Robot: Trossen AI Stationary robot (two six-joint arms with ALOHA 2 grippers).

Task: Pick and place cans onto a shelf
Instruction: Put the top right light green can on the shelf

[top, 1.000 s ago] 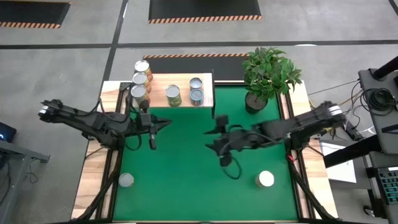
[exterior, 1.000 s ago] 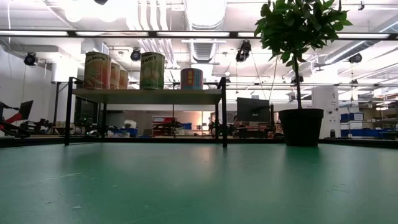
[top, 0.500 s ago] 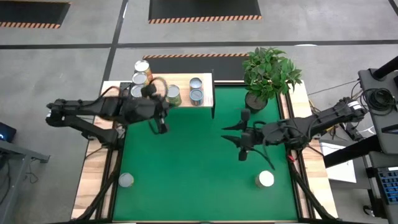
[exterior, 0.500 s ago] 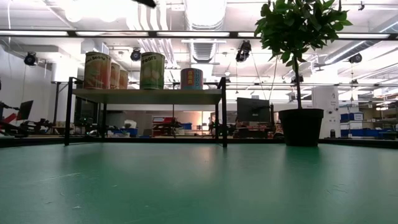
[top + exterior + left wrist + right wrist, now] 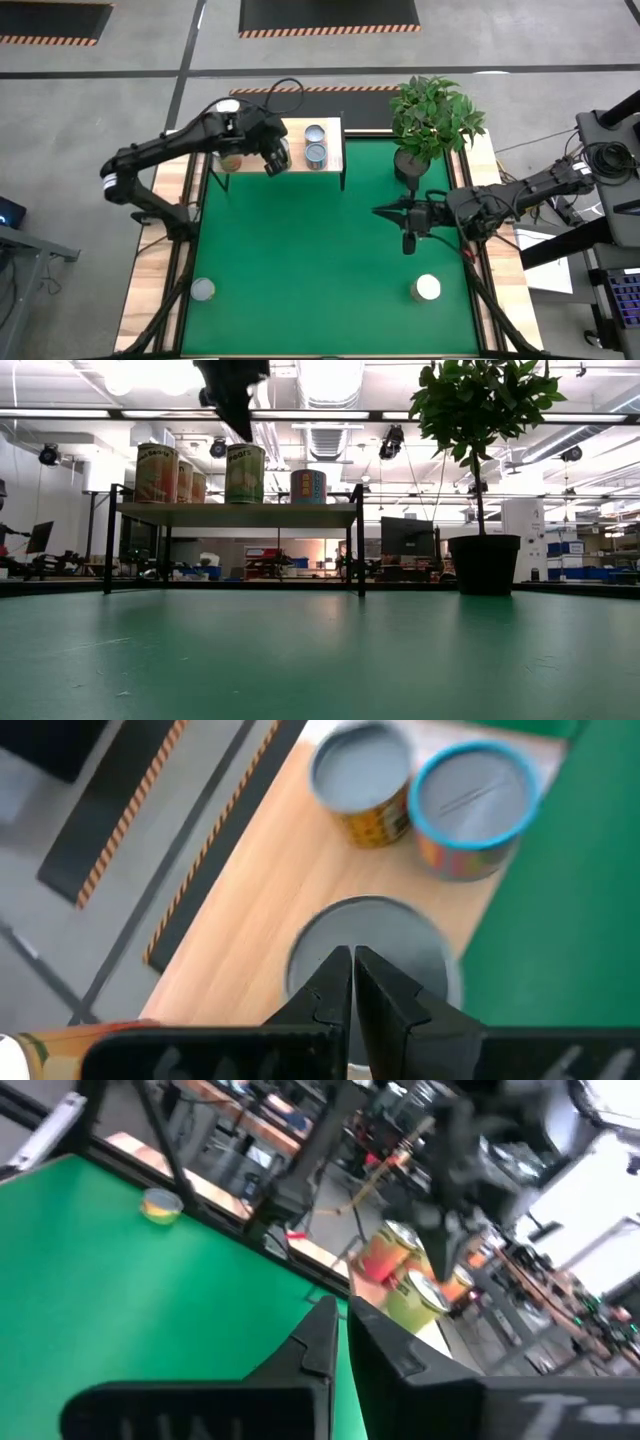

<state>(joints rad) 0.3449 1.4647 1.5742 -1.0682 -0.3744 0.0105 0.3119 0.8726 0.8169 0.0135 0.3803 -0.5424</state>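
In the high view, a loose can (image 5: 203, 290) stood at the lower left of the green tabletop (image 5: 310, 250), while the left tool (image 5: 275, 161) hung over the shelf (image 5: 297, 130) at upper centre-left, fingers pressed together and empty, directly above a grey-topped can (image 5: 420, 945). Two further cans (image 5: 315, 145) stood on the shelf's right part. The right tool (image 5: 408, 240) hovered at centre-right, fingers narrowed to a slit and empty, with another can (image 5: 427, 288) at lower right, far from the potted plant (image 5: 432, 120).
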